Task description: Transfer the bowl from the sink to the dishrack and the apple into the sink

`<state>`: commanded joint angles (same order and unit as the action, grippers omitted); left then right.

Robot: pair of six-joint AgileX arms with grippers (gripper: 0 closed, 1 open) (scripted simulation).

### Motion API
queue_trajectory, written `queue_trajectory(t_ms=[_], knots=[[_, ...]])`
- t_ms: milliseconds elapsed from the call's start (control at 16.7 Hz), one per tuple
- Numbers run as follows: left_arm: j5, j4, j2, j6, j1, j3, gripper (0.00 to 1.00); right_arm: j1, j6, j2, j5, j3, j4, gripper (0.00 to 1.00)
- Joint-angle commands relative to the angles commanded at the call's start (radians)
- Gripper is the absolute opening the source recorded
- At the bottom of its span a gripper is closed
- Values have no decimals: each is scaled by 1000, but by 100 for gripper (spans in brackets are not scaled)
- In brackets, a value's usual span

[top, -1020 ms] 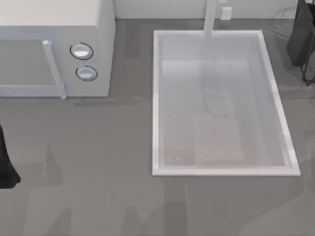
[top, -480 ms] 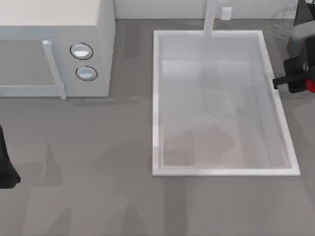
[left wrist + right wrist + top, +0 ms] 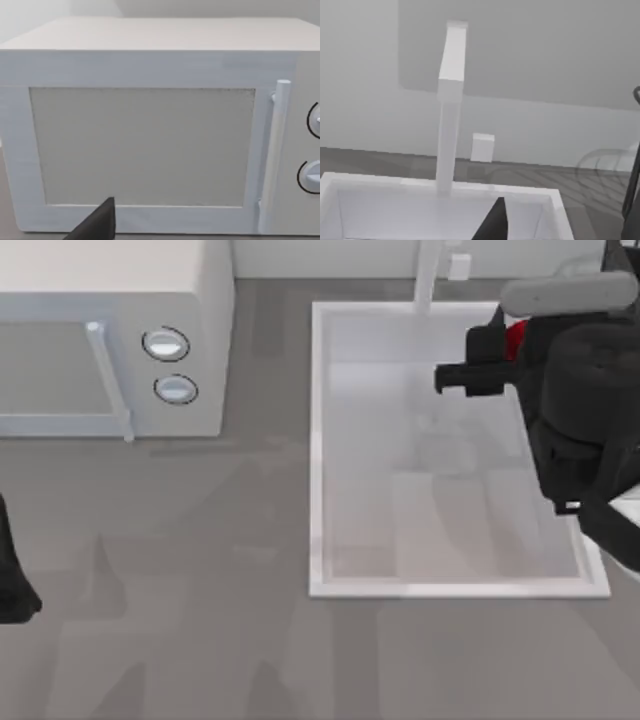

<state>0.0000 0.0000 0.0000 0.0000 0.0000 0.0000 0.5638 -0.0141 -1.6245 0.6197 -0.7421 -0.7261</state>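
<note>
So the right arm is out over the far right part of the sink (image 3: 318, 450), with its gripper (image 3: 462, 372) hanging above the basin near the back wall, just to the right of the faucet (image 3: 429, 275). There's a bit of bright red tucked against the gripper body, which looks like the apple (image 3: 515, 338), so I'd say it's clamped on that, though most of the fruit is hidden by the arm. The apple sits up in the air above the basin's back right corner, not down on the basin floor.

The basin itself is a big white rectangle with a raised rim all the way round. The arm's dark bulk covers the right rim and spills past it onto the worktop (image 3: 200, 640).

From the right wrist camera you get the faucet (image 3: 449, 105) standing straight up off the back rim of the sink (image 3: 380, 182), a small white block beside it, and one dark fingertip poking in low.

The microwave (image 3: 110, 335) sits at the back left, well apart from the sink, with a wide strip of bare grey worktop between them and in front.

The left arm is parked at the left edge; its gripper (image 3: 97, 225) points at the microwave (image 3: 150, 135) door, and I can't tell how wide it is.
</note>
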Motion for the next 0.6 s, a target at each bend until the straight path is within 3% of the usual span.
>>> queue_trajectory(t_ms=[240,600], knots=[[0,0,0,0,0,0,100,81,32,21,53,32,-145,0],[0,0,0,0,0,0,100,82,35,17,54,30,-155,0]])
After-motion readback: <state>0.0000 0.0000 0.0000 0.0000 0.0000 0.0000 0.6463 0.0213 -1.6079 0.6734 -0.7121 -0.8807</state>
